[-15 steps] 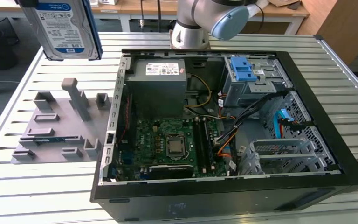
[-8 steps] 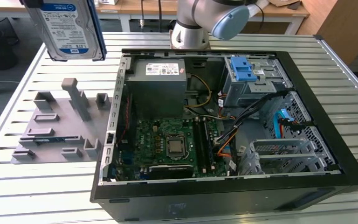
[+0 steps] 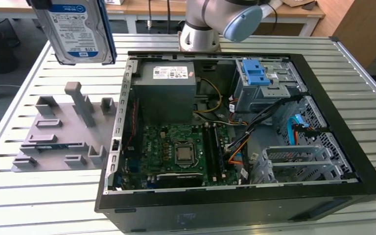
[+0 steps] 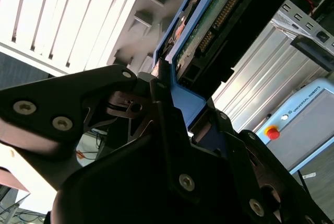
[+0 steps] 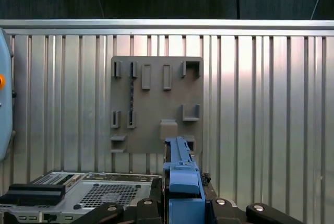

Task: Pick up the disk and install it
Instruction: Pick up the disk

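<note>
Pincer (image 5: 182, 207) clamped on the blue side rail of the disk (image 3: 77, 30). I see the disk upright, well above the slatted tabletop (image 3: 37, 205), with free air under its lower edge. Grey slotted fixture (image 3: 64, 129) lies below it; the open computer case (image 3: 240, 208) stands toward the exterior view's right.

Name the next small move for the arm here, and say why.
Probably carry the disk sideways toward the exterior view's right, over the case. The gripper is clamped on its blue rail, it hangs clear above the grey fixture, and the bay with the blue latch lies further to that side.
</note>
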Tool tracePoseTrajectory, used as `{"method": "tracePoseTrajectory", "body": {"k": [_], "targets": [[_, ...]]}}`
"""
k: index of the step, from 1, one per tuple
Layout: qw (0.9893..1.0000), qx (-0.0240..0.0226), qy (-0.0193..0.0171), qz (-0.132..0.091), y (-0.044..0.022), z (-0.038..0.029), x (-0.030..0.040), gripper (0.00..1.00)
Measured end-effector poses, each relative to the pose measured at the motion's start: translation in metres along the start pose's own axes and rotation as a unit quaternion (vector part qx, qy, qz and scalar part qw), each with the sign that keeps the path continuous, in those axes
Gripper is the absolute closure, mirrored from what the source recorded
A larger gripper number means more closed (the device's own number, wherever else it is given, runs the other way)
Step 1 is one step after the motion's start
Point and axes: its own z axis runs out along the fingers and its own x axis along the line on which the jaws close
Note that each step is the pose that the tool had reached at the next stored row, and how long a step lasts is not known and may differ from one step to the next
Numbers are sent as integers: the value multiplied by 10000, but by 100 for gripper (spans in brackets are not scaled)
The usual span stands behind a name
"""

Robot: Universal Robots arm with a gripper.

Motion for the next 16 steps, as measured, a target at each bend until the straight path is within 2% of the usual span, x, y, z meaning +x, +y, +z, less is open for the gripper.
{"method": "tracePoseTrajectory", "body": {"k": [4, 9, 10, 12, 13, 16], "targets": [[10000, 0, 0, 0, -36, 0, 11, 64], [10000, 0, -1, 0, -38, 1, 11, 64], [10000, 0, -11, -1, -39, 0, 13, 64], [10000, 0, -76, 0, -39, 1, 20, 64], [10000, 0, -94, 0, -38, 1, 24, 64], [10000, 0, -98, 0, -44, 1, 46, 64]]}}
